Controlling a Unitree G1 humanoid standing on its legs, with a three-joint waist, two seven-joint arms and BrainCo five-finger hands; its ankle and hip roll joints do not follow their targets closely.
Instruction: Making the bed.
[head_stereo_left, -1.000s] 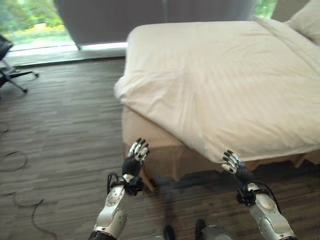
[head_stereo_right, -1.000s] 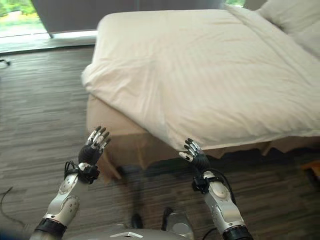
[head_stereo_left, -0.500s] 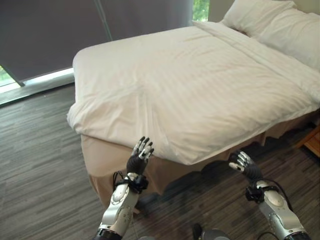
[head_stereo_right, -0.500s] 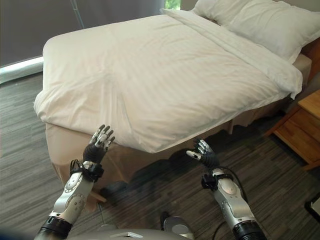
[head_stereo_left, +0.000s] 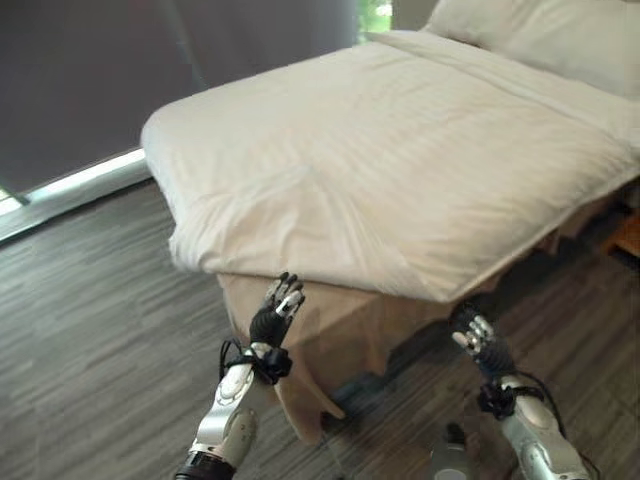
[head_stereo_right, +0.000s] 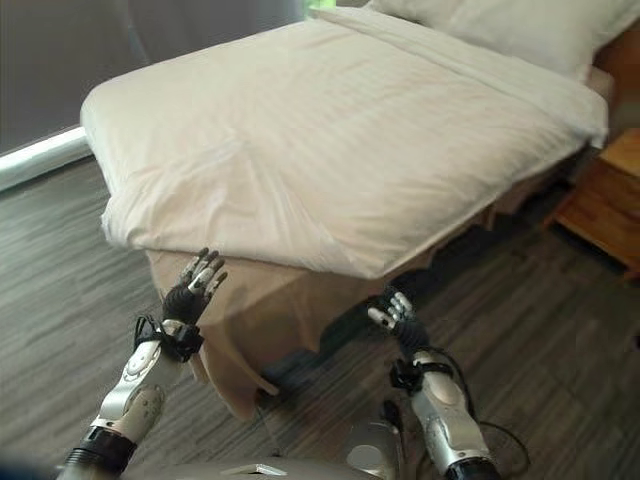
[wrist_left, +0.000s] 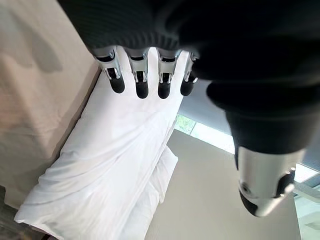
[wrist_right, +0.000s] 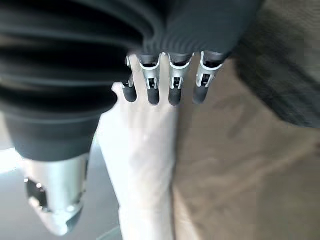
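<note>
The bed (head_stereo_left: 300, 330) stands on the dark wood floor (head_stereo_left: 90, 330), 1 corner toward the robot. A white duvet (head_stereo_left: 400, 170) covers it unevenly, leaving that corner bare above the beige bed skirt (head_stereo_right: 270, 320). 2 pillows (head_stereo_right: 500, 25) lie at the far end. 1 wooden nightstand (head_stereo_right: 610, 195) stands beside. The left hand (head_stereo_left: 277, 308) and right hand (head_stereo_left: 473, 335), fingers spread and empty, hover near the skirt.

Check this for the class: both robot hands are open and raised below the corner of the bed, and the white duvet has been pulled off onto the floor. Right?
Not quite. The duvet lies spread on the bed, overhanging the beige bed skirt, as the right eye view shows. The left hand and right hand are indeed open and raised below the corner.
</note>
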